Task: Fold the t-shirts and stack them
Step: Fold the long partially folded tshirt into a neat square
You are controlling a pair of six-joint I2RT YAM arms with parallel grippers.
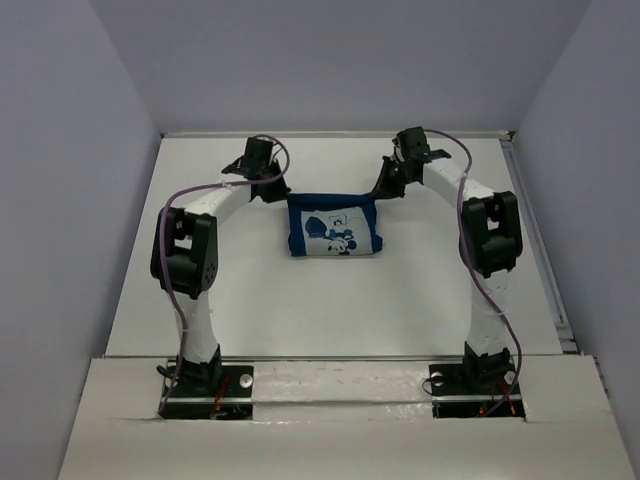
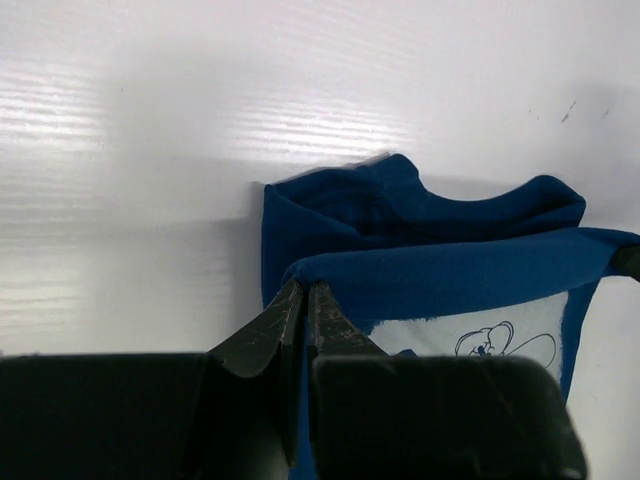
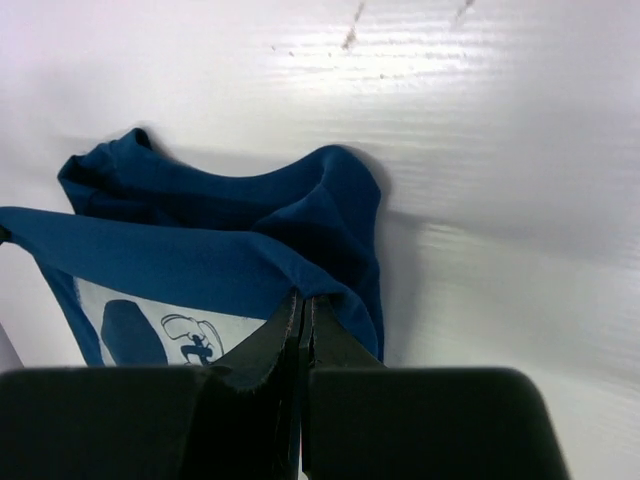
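The navy blue t-shirt (image 1: 332, 227) with its white and light-blue cartoon print lies partly folded on the white table, near the far middle. My left gripper (image 1: 277, 191) is shut on the shirt's far left corner; in the left wrist view the gripper (image 2: 304, 290) pinches a fold of the shirt (image 2: 450, 270). My right gripper (image 1: 385, 186) is shut on the far right corner; in the right wrist view the gripper (image 3: 306, 297) pinches the shirt (image 3: 200, 260). The held edge is stretched between both grippers, lifted above the cloth beneath.
The white table (image 1: 330, 310) is walled by grey panels on the left, right and back. A raised rail (image 1: 545, 260) runs along the right edge. The arm bases (image 1: 340, 385) stand at the near edge.
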